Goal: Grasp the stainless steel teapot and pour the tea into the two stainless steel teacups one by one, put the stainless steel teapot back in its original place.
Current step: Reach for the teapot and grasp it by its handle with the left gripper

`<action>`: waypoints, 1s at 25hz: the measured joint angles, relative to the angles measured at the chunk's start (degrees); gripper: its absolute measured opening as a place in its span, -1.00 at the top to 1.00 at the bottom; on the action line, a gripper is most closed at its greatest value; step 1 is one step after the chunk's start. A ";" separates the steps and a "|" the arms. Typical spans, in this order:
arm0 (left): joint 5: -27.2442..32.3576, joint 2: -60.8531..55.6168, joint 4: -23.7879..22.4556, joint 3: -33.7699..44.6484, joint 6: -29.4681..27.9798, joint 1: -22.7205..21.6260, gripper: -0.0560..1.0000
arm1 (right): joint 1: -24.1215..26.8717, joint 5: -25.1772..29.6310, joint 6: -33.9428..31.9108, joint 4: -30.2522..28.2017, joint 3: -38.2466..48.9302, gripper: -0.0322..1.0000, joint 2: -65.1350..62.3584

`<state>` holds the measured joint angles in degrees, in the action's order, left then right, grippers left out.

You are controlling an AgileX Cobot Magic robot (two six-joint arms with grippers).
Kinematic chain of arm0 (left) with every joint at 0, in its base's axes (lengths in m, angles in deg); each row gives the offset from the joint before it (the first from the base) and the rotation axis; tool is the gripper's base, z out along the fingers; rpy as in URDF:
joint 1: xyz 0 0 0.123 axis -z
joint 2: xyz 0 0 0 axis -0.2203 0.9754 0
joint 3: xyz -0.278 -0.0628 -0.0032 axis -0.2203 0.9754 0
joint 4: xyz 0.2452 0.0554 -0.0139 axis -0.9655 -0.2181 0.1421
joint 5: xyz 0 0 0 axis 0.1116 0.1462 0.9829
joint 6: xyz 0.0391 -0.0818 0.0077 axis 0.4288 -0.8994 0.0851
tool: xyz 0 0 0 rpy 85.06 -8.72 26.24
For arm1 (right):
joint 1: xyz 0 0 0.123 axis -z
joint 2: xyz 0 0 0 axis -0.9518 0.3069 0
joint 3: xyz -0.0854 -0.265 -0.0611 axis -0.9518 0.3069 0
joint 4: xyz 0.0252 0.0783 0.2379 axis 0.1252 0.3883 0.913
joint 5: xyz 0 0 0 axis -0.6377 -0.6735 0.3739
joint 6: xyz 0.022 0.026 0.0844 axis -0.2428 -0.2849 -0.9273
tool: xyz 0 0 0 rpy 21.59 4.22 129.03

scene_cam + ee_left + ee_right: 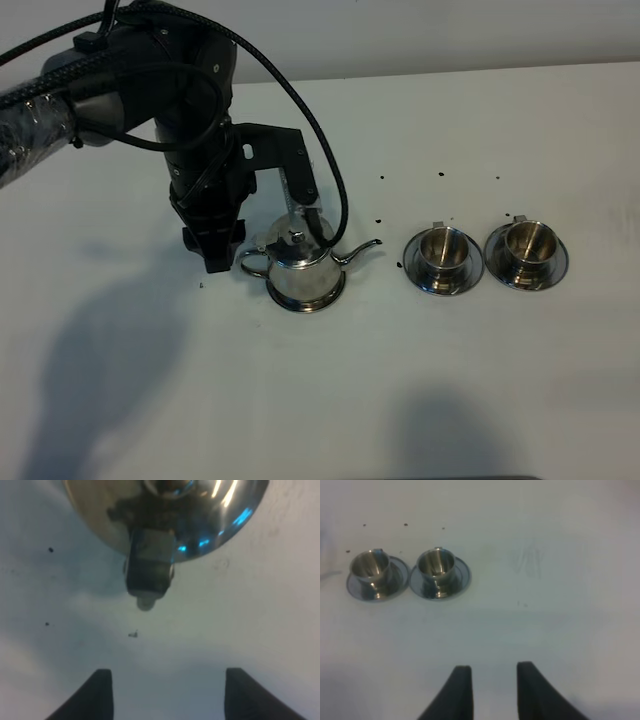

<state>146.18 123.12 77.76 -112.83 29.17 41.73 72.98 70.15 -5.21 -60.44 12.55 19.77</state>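
The stainless steel teapot (303, 268) stands upright on its round base (335, 296), spout pointing right toward the two steel teacups (441, 250) (527, 243), each on its own saucer. My left gripper (213, 255) hangs just left of the teapot's loop handle (252, 262), open and empty. In the left wrist view the teapot (200, 515) and its handle (148, 572) lie ahead of the spread gripper (167, 695), not touching it. The right gripper (490, 690) is open and empty, well back from both cups (370, 566) (436, 564), and is out of the high view.
The white table (480, 380) carries small dark specks (380, 180) behind the cups and near the teapot. The left arm's cable (320, 150) loops over the teapot.
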 joint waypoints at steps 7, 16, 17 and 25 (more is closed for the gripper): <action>0.00 1.22 -4.26 -1.57 -3.94 3.14 -0.08 | 0.00 0.00 0.06 0.00 0.00 0.52 0.00; 0.00 5.00 -3.60 -3.77 -4.91 3.14 -0.07 | 0.00 0.00 0.01 0.00 0.00 0.52 0.00; 0.00 5.21 -3.53 -3.77 -4.91 3.14 -0.07 | 0.00 0.00 0.01 0.00 0.00 0.52 0.00; 0.00 6.40 -3.57 -3.82 -4.91 3.32 -0.07 | 0.00 0.00 0.01 0.00 0.00 0.52 0.00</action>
<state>146.18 129.52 74.19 -116.64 24.26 45.05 72.98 70.15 -5.21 -60.44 12.55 19.77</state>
